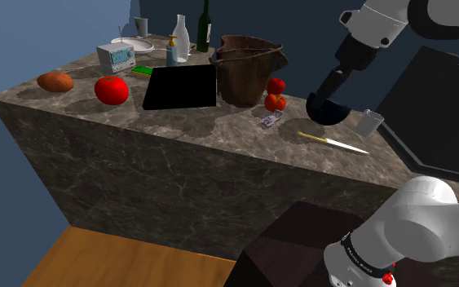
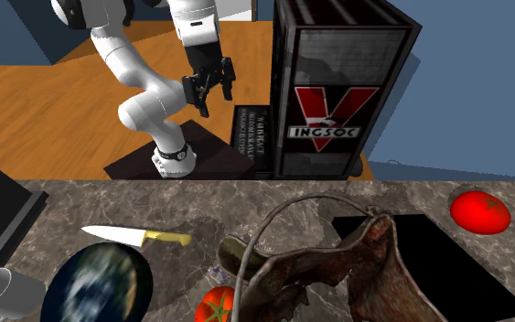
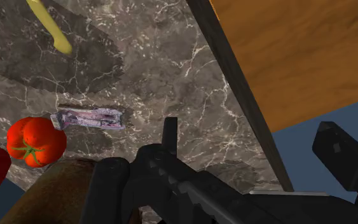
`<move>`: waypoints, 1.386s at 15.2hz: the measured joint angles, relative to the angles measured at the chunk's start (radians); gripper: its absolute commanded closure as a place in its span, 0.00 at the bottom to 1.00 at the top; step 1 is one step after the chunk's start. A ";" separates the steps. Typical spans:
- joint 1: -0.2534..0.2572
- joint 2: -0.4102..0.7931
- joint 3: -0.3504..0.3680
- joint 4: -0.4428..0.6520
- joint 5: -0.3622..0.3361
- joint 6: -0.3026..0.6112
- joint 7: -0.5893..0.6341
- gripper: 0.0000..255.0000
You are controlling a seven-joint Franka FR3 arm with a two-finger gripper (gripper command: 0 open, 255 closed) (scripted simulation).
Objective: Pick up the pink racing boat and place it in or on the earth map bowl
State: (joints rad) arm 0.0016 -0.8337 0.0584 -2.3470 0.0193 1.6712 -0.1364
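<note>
The pink racing boat (image 1: 270, 120) is a small pinkish-purple toy lying flat on the marble counter (image 1: 178, 130), just in front of two small tomatoes (image 1: 275, 94). In the wrist view the boat (image 3: 88, 118) lies ahead of my fingers, beside a tomato (image 3: 34, 140). The earth map bowl (image 1: 328, 111) is dark blue and stands to the shoulder view's right of the boat; from the other side the bowl (image 2: 98, 282) shows cloud patterns. My gripper (image 1: 327, 88) hangs open and empty, high above the counter near the bowl. The gripper (image 2: 208, 87) has its fingers (image 3: 343, 149) well apart.
A yellow-handled knife (image 1: 333, 143) lies between the bowl and the counter's near edge, next to a metal cup (image 1: 369, 123). A brown basket (image 1: 248, 69) and a black mat (image 1: 182, 86) sit behind the boat. Further left are a big tomato (image 1: 112, 90), a sweet potato (image 1: 55, 81) and bottles.
</note>
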 measured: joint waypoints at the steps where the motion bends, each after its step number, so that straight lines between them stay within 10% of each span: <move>1: 0.000 0.000 0.000 0.000 0.000 0.000 0.000 0.00; 21: 0.199 0.421 -0.505 -0.017 -0.214 0.433 -1.105 0.00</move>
State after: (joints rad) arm 0.2004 -0.4124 -0.4467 -2.3643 -0.1952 2.1044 -1.2419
